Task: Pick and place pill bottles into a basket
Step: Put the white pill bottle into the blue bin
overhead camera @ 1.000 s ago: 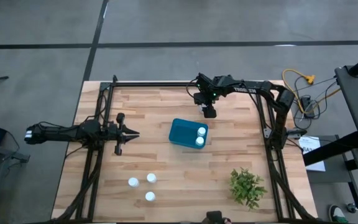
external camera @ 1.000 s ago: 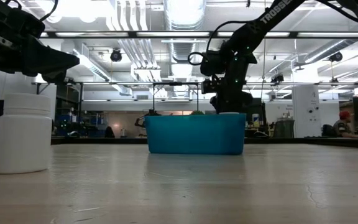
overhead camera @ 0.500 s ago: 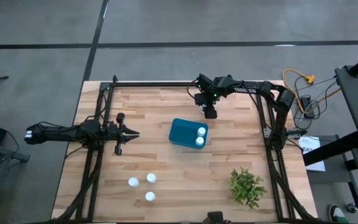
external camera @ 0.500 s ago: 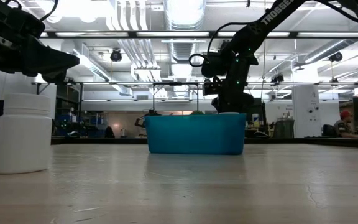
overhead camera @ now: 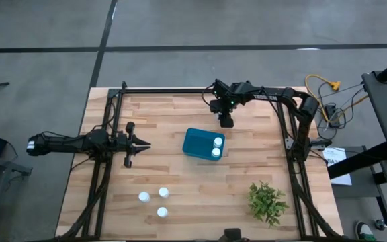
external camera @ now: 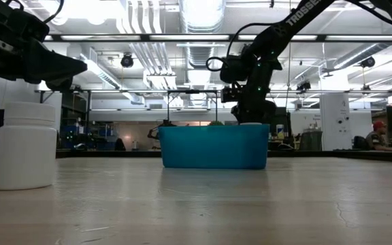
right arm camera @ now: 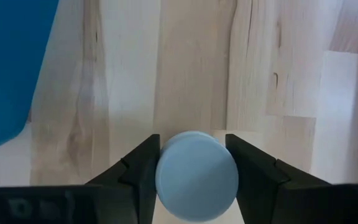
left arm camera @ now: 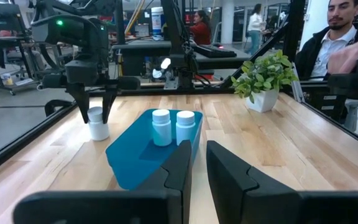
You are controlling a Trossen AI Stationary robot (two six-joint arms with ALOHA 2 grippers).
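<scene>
The right gripper (overhead camera: 226, 122) stands straight down over a pill bottle (right arm camera: 196, 175) on the table (overhead camera: 180, 181) just beyond the far side of the basket (overhead camera: 197, 143), its fingers (right arm camera: 143, 163) pressed to both sides of the white cap, so it looks closed on the bottle for lifting; approaching from above keeps the fingers clear of the basket wall; two bottles (overhead camera: 217, 147) already stand in the basket, three more (overhead camera: 154, 200) wait near the front edge; the left gripper (overhead camera: 142, 144) hangs shut, well apart from them
</scene>
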